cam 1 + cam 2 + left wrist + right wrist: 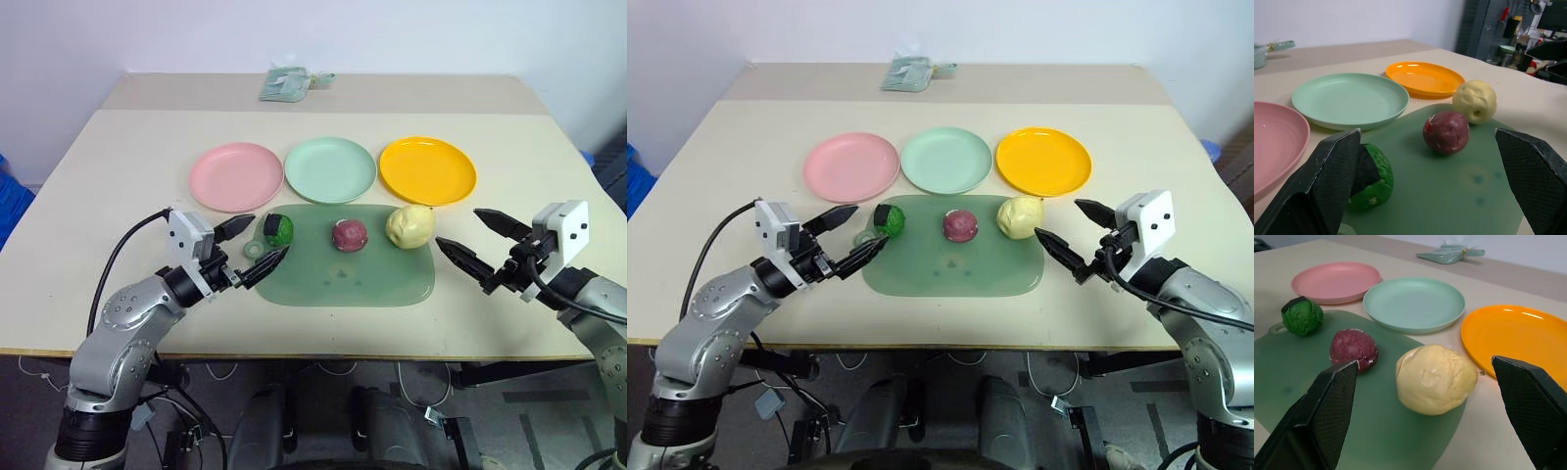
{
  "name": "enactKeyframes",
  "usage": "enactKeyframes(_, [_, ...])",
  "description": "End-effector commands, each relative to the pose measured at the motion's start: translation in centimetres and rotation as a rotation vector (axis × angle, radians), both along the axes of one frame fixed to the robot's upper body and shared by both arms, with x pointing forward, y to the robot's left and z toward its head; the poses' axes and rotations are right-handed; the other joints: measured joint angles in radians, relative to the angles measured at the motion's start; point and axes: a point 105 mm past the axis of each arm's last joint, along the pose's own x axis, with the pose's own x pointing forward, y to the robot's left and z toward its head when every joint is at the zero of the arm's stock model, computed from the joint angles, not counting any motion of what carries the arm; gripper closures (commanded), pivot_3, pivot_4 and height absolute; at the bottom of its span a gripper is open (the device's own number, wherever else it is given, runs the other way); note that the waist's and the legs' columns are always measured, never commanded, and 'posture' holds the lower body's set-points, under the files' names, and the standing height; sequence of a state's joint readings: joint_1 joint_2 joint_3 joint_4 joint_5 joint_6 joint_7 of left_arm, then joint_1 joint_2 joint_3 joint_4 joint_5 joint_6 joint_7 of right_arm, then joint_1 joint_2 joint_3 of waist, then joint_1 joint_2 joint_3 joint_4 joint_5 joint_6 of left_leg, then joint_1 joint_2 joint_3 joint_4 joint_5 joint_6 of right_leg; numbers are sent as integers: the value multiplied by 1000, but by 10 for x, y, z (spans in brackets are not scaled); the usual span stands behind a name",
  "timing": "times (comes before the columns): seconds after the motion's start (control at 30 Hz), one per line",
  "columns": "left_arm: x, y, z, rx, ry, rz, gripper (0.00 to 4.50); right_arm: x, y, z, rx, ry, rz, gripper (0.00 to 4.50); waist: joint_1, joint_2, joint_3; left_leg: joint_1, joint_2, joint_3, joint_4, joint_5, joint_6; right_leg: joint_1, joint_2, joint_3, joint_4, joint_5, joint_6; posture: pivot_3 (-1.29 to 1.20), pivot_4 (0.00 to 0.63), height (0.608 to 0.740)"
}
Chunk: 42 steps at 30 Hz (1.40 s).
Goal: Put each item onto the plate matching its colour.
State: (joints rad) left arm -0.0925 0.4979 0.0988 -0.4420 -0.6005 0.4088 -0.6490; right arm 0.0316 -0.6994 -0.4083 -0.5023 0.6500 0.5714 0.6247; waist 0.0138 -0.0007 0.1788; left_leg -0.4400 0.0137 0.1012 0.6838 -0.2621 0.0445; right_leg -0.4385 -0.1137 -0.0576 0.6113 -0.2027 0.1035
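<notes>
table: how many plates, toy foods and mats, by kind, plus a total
Round plastic plates: 3, pink plate, mint green plate, orange-yellow plate
Lumpy toy foods: 3, dark green ball, maroon-purple ball, pale yellow lump
Translucent green mat: 1
Total: 7

Table (118, 176) bears plates (three) (330, 168), mat (343, 279), packet (286, 82).

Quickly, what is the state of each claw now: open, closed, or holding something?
Left claw: open, holding nothing, beside the dark green ball.
Right claw: open, holding nothing, near the pale yellow lump.
</notes>
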Motion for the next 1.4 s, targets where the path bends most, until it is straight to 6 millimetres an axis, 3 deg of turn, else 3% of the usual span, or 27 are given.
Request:
enactKeyframes(0.03, [-5, -7, 11, 5, -42, -32, 0, -4, 5, 9, -11, -54, 17, 52, 0, 0, 0, 0, 0, 0, 0, 0, 0, 0, 0, 0, 0, 0, 0, 0, 150, 740])
enactKeyframes(0.3, [6, -3, 13, 2, -47, 41, 0, -1, 10, 12, -14, -78, 47, 52, -1, 0, 0, 0, 0, 0, 0, 0, 0, 0, 0, 0, 0, 0, 0, 0, 150, 740])
enactKeyframes(0.67, [37, 9, 0, -20, 108, 171, 0, -4, 54, 18, 9, -77, 338, 52, 0, 0, 0, 0, 0, 0, 0, 0, 0, 0, 1, 0, 0, 0, 0, 0, 150, 740])
enactKeyframes(0.87, [54, -1, -3, -5, 138, 181, 0, -7, 70, 24, 19, -79, 467, 52, 1, -1, 0, 0, -1, -1, 0, 0, 0, 1, 1, 0, 0, 0, 1, 0, 150, 740])
enactKeyframes(1.2, [72, -27, -30, 101, 261, 159, 0, -4, 68, 20, 19, -89, 446, 52, 1, -1, 0, 0, -1, 0, 1, 0, 0, 1, 1, 0, 1, 2, 3, 0, 150, 740])
enactKeyframes(1.3, [79, -31, -30, 104, 274, 155, 847, -4, 66, 19, 17, -97, 418, 0, 2, -1, 0, 0, -1, -1, 1, 0, 0, 1, 1, 0, 1, 2, 3, 0, 150, 740])
enactKeyframes(1.4, [90, -31, -23, 122, 238, 189, 2310, -7, 62, 20, 18, -105, 392, 0, 1, -1, 0, 0, -1, -1, 1, 0, 0, 1, 1, 0, 1, 2, 4, 0, 150, 740])
